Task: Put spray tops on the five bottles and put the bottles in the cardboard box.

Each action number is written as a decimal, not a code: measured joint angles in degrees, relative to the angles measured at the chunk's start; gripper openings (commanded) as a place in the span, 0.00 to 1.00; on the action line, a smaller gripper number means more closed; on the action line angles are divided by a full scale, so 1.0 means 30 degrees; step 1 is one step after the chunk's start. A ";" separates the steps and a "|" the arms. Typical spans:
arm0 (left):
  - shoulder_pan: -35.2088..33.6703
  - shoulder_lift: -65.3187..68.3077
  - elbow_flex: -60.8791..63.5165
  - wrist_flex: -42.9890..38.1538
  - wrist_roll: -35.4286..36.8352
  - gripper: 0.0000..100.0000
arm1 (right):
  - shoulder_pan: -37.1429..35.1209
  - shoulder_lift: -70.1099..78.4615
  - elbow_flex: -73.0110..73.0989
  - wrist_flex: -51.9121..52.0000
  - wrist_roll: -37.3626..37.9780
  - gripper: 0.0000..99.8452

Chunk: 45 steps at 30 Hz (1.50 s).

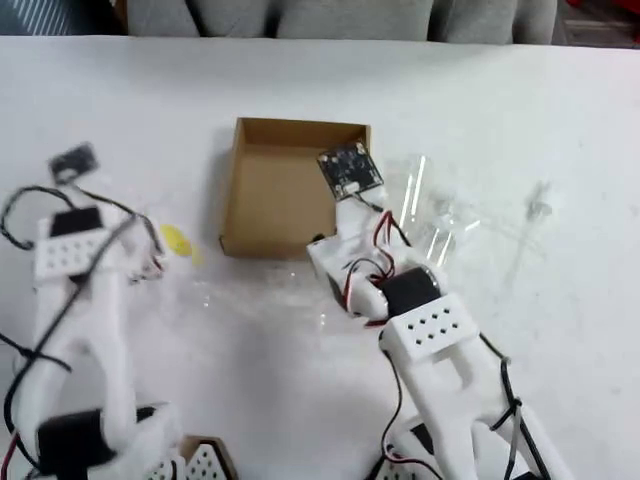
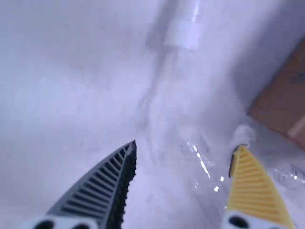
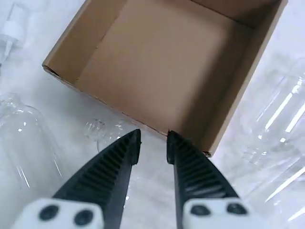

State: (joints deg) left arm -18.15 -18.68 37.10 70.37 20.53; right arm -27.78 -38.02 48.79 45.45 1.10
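At the table's (image 1: 560, 110) centre, the box (image 1: 285, 195) sits empty, and no bottle you can make out wears a top. Clear bottles (image 1: 432, 212) lie on their sides at the box's 3 o'clock, others at its 6 o'clock. One bottle (image 2: 202, 162) lies just ahead of your left gripper (image 2: 185, 150), which hangs at the box's 8 o'clock with jaws spread wide and nothing in them. A loose top (image 2: 183, 31), its thin tube trailing, lies beyond. Your right gripper (image 3: 152, 138) hangs at the box's near wall, about 5 o'clock, jaws only narrowly apart and holding nothing.

Expect trouble from rolling. These bottles are round, probably light, and hard to read against the white table, so a finger landing off-centre would likely send one skidding away. A tube fed in crooked may catch on the neck and bend. Your right gripper is close enough to the wall that a low sweep could shove the box and scatter the bottles beside it.
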 measured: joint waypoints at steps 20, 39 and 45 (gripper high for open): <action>0.6212 -0.2491 0.8147 -0.4073 0.0059 0.30 | -0.0117 0.1788 0.0000 -0.1143 0.1026 0.07; 0.6418 -0.2520 0.8879 -0.5861 -0.2256 0.03 | -0.0264 0.1788 0.0000 -0.1143 0.1026 0.07; 0.4777 -0.2432 0.7590 -0.5861 -0.5861 0.03 | -0.0264 0.1788 0.0000 -0.1143 0.1026 0.07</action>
State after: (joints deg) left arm -3.82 -25.98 59.87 52.79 2.95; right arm -28.57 -32.66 48.79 42.02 4.18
